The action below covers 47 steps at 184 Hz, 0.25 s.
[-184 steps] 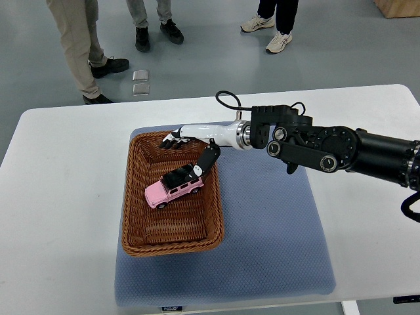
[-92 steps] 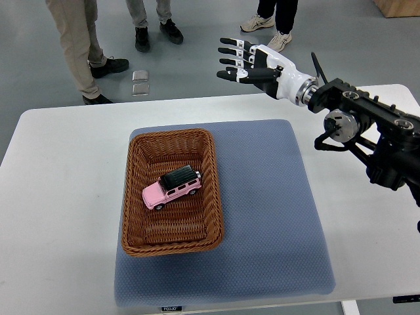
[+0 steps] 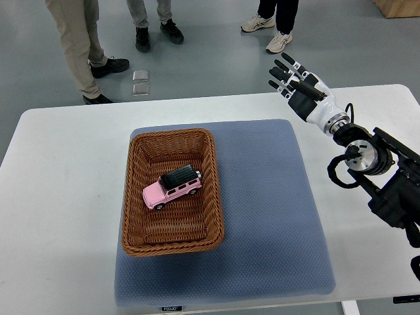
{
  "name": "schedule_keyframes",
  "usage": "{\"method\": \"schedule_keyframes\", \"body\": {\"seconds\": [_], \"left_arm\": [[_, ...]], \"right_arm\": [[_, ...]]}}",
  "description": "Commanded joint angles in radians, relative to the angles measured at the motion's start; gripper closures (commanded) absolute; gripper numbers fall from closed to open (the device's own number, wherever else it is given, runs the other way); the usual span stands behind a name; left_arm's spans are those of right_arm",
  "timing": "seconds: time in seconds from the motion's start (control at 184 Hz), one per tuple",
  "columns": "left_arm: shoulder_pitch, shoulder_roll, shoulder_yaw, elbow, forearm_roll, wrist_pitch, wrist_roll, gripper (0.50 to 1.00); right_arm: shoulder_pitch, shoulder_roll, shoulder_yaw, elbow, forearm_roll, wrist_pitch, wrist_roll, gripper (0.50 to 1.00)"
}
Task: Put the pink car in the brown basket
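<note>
Holding my right hand (image 3: pixel 298 88) released, empty, above worktop (image 3: pixel 59 197); pink car (image 3: pixel 172 187) inside brown basket (image 3: pixel 213 197); retreat clear.

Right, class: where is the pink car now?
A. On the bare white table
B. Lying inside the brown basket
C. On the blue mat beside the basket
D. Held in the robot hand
B: the pink car lies inside the brown basket, while the right robot hand is open and far away.

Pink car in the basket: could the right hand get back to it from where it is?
Probably yes. The car lies uncovered in the open basket, and the right hand, open and empty, has nothing between.
</note>
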<state>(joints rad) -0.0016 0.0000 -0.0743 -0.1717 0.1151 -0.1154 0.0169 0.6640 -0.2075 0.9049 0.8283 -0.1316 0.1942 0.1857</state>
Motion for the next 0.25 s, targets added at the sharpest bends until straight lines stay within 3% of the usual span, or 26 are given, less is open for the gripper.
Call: {"method": "schedule_keyframes", "body": {"seconds": [0.0,0.249], "left_arm": [[0.0,0.0,-0.001,0.0,0.0,0.0,0.0,0.5],[0.0,0.0,-0.001,0.0,0.0,0.0,0.0,0.5]], "right_arm": [[-0.011,0.0,0.002,-0.012,0.001,-0.001,0.001,0.585],[-0.012,0.0,0.016,-0.084,0.032,0.001,0.003,0.585]]}}
